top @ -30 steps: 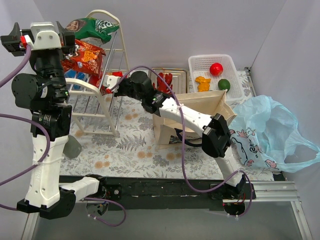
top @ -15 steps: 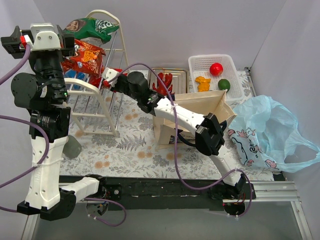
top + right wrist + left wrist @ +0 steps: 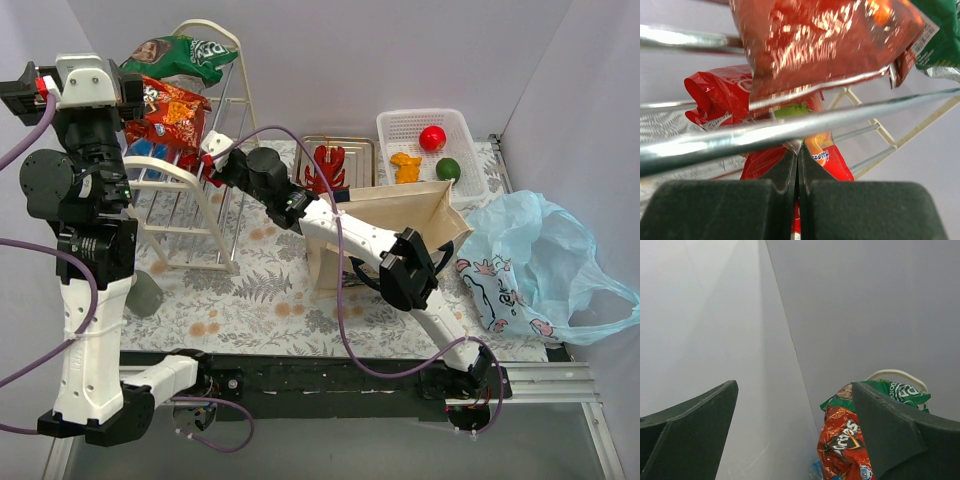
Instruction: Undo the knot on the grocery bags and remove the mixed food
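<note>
- The left pincer [image 3: 795,390] is held high at the far left. Its fingers are spread wide, nothing lies between them, and it faces the grey wall.
- A cream-white wire rack [image 3: 186,172] stands at the left rear of the fern-patterned tabletop [image 3: 260,295].
- A green snack bag [image 3: 180,55] lies on top of the rack. An orange-red Doritos chip bag [image 3: 170,112] is lodged just beneath it. A blue-and-white carton [image 3: 150,160] is seen lower in the rack.
- The right pincer [image 3: 798,147] is extended across to the right side of the rack, just under one of its wires. Its fingers are pressed together on the thin edge of a small red glossy packet [image 3: 715,95].
- A shallow metal tray [image 3: 355,141] is set at the rear centre, and a red toy lobster [image 3: 325,165] lies in it.
- A boxy beige fabric tote [image 3: 410,210] is placed at the centre of the tabletop. Its mouth is open and it is partly covered by the right arm. Its contents cannot be made out.
- A white slotted plastic basket [image 3: 420,112] is set at the right rear. A red apple [image 3: 432,138], a small green round fruit [image 3: 448,168] and an orange item [image 3: 405,165] lie in it.
- A thin crinkly light-blue plastic carrier bag [image 3: 545,250] is slumped at the far right edge, just beside the tote, with its red-and-white print turned toward the arms. Whether a knot remains in it cannot be told.
</note>
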You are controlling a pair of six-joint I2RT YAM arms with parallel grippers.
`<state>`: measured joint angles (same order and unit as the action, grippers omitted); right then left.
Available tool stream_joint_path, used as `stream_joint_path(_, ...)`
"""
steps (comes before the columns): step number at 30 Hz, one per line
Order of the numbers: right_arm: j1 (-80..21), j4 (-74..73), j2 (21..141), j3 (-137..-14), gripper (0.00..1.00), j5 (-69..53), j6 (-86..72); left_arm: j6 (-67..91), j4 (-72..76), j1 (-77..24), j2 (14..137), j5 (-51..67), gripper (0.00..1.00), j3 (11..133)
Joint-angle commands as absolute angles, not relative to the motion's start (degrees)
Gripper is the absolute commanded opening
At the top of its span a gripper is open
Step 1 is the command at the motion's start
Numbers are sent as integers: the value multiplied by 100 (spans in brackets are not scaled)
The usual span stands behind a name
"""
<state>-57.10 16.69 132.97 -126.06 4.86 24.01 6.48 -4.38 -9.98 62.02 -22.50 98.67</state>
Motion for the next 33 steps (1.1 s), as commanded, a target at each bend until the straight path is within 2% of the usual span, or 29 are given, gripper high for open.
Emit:
stream_joint_path(1, -5757, 2874, 13472, -13498, 1, 571, 1943, 791, -589, -862, 6082, -2074, 98, 9870)
stream_joint_path(5, -5897, 2883, 13614, -13448, 1, 737, 1890, 896, -738, -774, 6073, -2004, 98, 9940)
stream_joint_path(7, -5941, 2874, 13623, -13377, 18, 896, 1872, 975, -799, -721, 6065, -1917, 98, 9984)
stream_joint_path(8, -5941, 2831, 13614, -13299, 37, 1097, 1863, 993, -852, -703, 6064, -1899, 98, 10002)
stream_joint_path(9, -5950, 2795, 13536, -13220, 48, 1229, 1802, 1054, -861, -686, 6047, -1872, 98, 10011)
stream_joint_path(11, -5950, 2734, 13422, -12966, 67, 1459, 1740, 1116, -896, -650, 6003, -1793, 98, 9985)
stream_joint_path(12, -5950, 2725, 13273, -12868, 71, 1502, 1758, 1142, -888, -633, 5977, -1776, 98, 9958)
stream_joint_path(17, -5915, 2426, 12640, -12121, 78, 1205, 1652, 1327, -730, -606, 5731, -1556, 98, 9634)
stream_joint_path(25, -5828, 2145, 10856, -9785, 86, 55, 1205, 1626, -651, -606, 5546, -845, 98, 9466)
stream_joint_path(30, -5661, 1768, 10661, -9799, 84, -220, 642, 1845, -554, -606, 5502, -536, 98, 9220)
stream_joint_path(33, -5520, 1819, 10809, -9984, 74, -421, 563, 1802, -501, -606, 5598, -553, 98, 9290)
